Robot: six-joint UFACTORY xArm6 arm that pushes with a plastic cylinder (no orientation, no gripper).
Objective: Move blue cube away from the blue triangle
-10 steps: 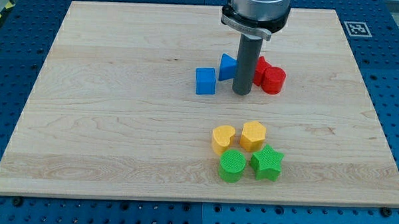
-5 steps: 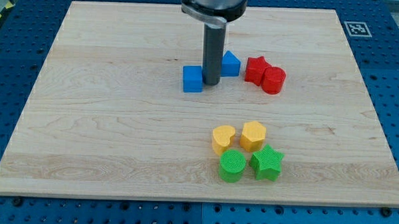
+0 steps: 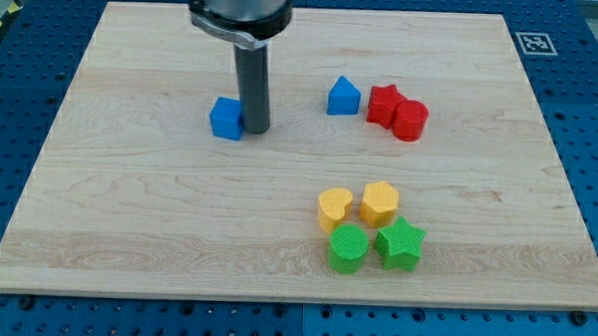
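Blue cube (image 3: 225, 118) sits on the wooden board (image 3: 128, 202), in its upper half, left of centre. My tip (image 3: 253, 131) stands right against the cube's right side, touching or all but touching; the dark rod rises straight up from there to the grey collar at the view's top. No gripper on this rig, so no jaws to report as open or closed: the rod only presses sideways on the cube. Blue triangle (image 3: 343, 96) lies well to the right of the cube, slightly higher in the view, with bare board between the two. Just right of the triangle, a red star (image 3: 383, 103), and touching that star's right side a red cylinder (image 3: 411, 120). Lower down and to the right of the cube, well apart from it, a tight cluster of four: yellow heart (image 3: 334, 206), yellow hexagon (image 3: 380, 203) just right of the heart, green cylinder (image 3: 348, 249) below the heart, green star (image 3: 400, 242) below the hexagon. Writing: none readable; only a black-and-white square marker tag (image 3: 533, 42) beside the board's upper right corner, far right of the cube.
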